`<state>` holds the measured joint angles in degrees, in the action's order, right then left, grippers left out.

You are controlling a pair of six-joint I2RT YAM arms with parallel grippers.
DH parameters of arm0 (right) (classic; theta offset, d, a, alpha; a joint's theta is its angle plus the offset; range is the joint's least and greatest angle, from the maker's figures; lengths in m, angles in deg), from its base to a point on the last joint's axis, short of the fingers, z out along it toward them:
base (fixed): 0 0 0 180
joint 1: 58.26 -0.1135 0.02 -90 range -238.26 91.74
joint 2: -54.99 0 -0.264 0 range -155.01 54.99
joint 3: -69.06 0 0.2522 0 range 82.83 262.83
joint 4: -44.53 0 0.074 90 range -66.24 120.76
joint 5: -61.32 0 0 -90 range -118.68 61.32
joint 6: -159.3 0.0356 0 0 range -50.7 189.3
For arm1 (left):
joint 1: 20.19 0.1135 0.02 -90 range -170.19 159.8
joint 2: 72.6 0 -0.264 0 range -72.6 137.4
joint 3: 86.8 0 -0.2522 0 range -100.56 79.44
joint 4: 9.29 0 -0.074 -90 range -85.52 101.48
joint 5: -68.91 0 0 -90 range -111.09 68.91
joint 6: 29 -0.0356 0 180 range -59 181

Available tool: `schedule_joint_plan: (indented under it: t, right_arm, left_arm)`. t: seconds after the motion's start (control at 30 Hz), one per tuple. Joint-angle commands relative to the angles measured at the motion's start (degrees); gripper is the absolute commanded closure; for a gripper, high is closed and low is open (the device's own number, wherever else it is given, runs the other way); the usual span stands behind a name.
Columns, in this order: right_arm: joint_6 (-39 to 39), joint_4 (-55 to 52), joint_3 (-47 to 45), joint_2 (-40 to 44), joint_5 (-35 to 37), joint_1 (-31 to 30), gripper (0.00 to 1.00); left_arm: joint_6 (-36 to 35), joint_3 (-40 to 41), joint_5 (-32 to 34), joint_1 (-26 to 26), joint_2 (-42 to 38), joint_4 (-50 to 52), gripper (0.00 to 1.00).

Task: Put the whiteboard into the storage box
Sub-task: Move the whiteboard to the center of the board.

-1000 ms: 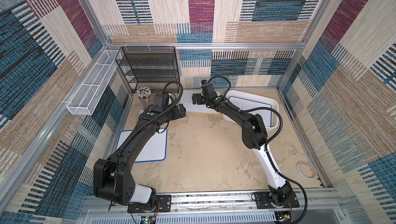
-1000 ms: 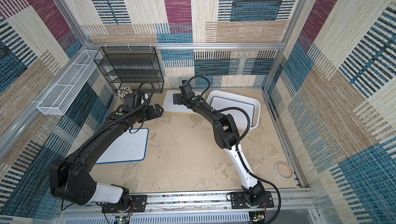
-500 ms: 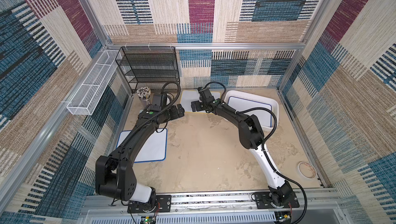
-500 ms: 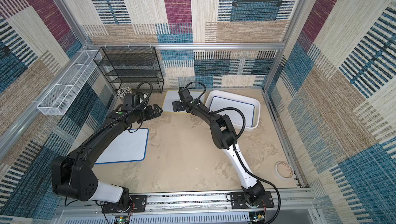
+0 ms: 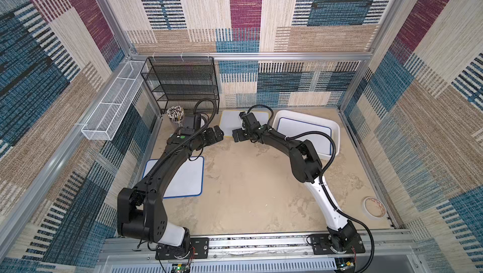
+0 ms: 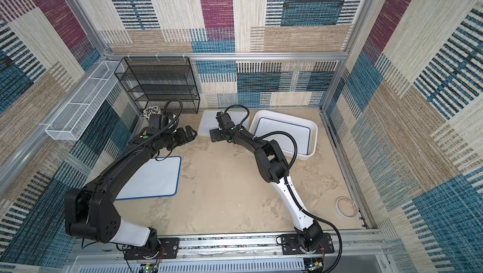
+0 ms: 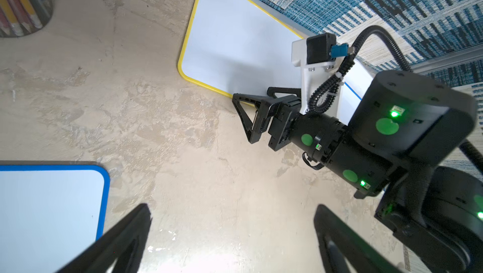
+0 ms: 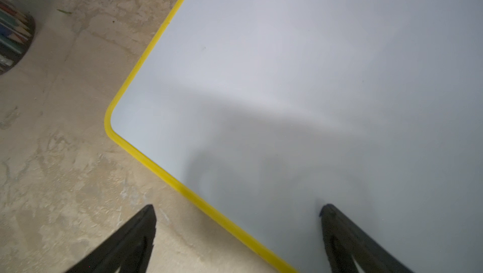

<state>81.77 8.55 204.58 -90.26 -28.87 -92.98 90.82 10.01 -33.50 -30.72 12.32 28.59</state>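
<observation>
- The right gripper [image 8: 237, 207] has its jaws spread wide and holds nothing. In the right wrist view one finger is over bare table and the other over the yellow-edged whiteboard [image 5: 230, 122], with the board's near edge running between them. I can't tell whether the tips touch it.
- In both top views the right wrist and its camera cover the middle and near right part of that board, so only its left part and its far right corner show.
- The yellow-edged whiteboard lies flat at the back of the table, between the black mesh rack [image 5: 183, 83] and the storage box [image 5: 305, 115]. It is just beside the box's left wall and outside it.
- A blue-rimmed board [image 5: 300, 133] lies flat inside the box, with the right arm's cable crossing its near part.
- The left gripper [image 7: 232, 207] is also spread and empty, just off the yellow board's near left corner. It faces the right gripper across a strip of bare table.
- The left arm stretches over the blue-edged whiteboard [image 5: 188, 177] by the left wall, hiding its left side.
- The pencil cup [image 5: 175, 114] is partly hidden behind the left wrist.
- A wide stretch of sandy table [image 5: 248, 193] lies open between the arms, and a tape roll [image 5: 374, 207] sits by the right wall.
</observation>
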Motion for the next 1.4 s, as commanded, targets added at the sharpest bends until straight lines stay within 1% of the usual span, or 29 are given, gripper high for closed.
schedule_joint_plan:
  t: [0.0, 0.2, 0.57, 0.87, 1.0, 1.13, 1.2, 1.27, 1.37]
  right_arm:
    - [1.88, -1.31, -3.01, 1.24, -2.29, -0.64, 0.0]
    - [3.3, 0.45, -10.86, 5.06, -1.56, -2.4, 0.0]
    - [6.31, 5.46, -26.04, 12.95, -3.32, -3.98, 0.0]
    - [10.61, 11.71, -40.81, 21.29, -3.95, -9.13, 0.0]
    - [14.84, 15.17, -47.61, 25.0, -4.66, -12.37, 0.0]
    - [22.4, 20.64, -53.04, 28.0, -6.69, -16.26, 0.0]
    - [26.83, 22.55, -54.02, 28.61, -6.79, -18.45, 0.0]
    - [29.62, 23.75, -54.12, 29.15, -6.34, -19.86, 0.0]
    - [30.87, 25.56, -54.19, 31.65, -5.08, -20.82, 0.0]
  left_arm:
    - [0.7, 0.15, -1.26, 0.54, -0.02, -1.42, 0.01]
    - [0.83, 0.4, -1.22, 1.34, -0.07, -1.62, 0.01]
    - [1.12, 0.43, -1.31, 1.81, 0.23, -1.71, 0.01]
    - [1.19, 0.6, -0.52, 2.25, 0.39, -1.59, 0.0]
    - [1.33, 0.59, -0.59, 2.27, 0.76, -1.56, 0.0]
    - [1.12, 0.32, 0.17, 2.26, 1.01, -0.93, 0.0]
    - [0.94, 0.27, 0.73, 2.26, 1.01, -0.6, 0.0]
    - [0.75, 0.28, 1.05, 2.26, 0.92, -0.39, 0.0]
    - [0.75, 0.48, 1.5, 2.26, 0.9, -0.13, 0.0]
